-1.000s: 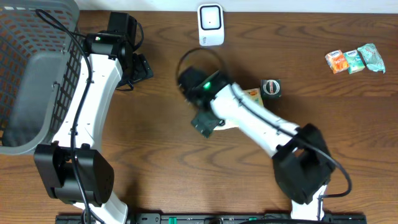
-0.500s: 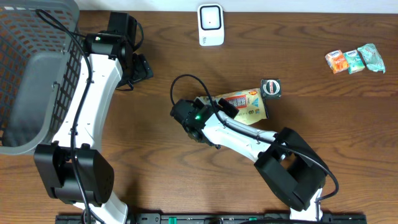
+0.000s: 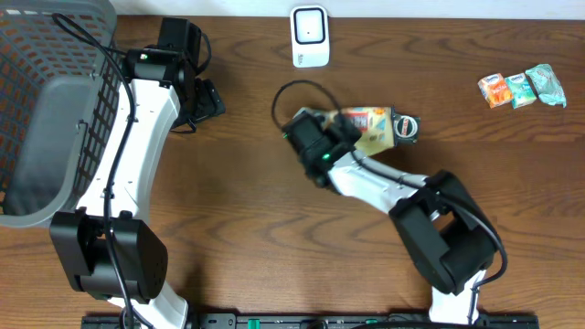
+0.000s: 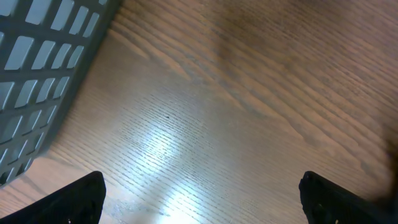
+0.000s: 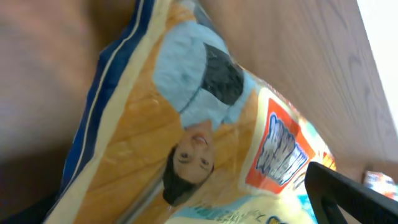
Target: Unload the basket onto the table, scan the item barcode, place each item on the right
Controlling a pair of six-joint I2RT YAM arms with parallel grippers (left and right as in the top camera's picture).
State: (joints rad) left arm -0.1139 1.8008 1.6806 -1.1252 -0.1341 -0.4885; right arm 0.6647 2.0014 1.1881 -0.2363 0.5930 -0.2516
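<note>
The item, a yellow and blue snack bag [image 3: 373, 126] printed with a face, lies flat on the wooden table right of centre. My right gripper [image 3: 340, 130] is at the bag's left end, open. In the right wrist view the bag [image 5: 186, 124] fills the frame under the right gripper [image 5: 186, 211], and one black fingertip [image 5: 348, 199] shows at the lower right. No barcode shows on the bag. The white scanner [image 3: 310, 37] stands at the far edge. My left gripper [image 3: 199, 99] hovers open over bare wood [image 4: 208, 205], away from the bag.
A small square dark packet [image 3: 403, 129] touches the bag's right end. Three small snack packs [image 3: 521, 89] lie at the far right. A grey mesh basket [image 3: 41, 119] fills the left side, and its wall [image 4: 37, 74] shows in the left wrist view.
My right arm swung from the table's middle toward the far side. The snack bag now lies further back, against the dark packet. The left arm has not moved.
</note>
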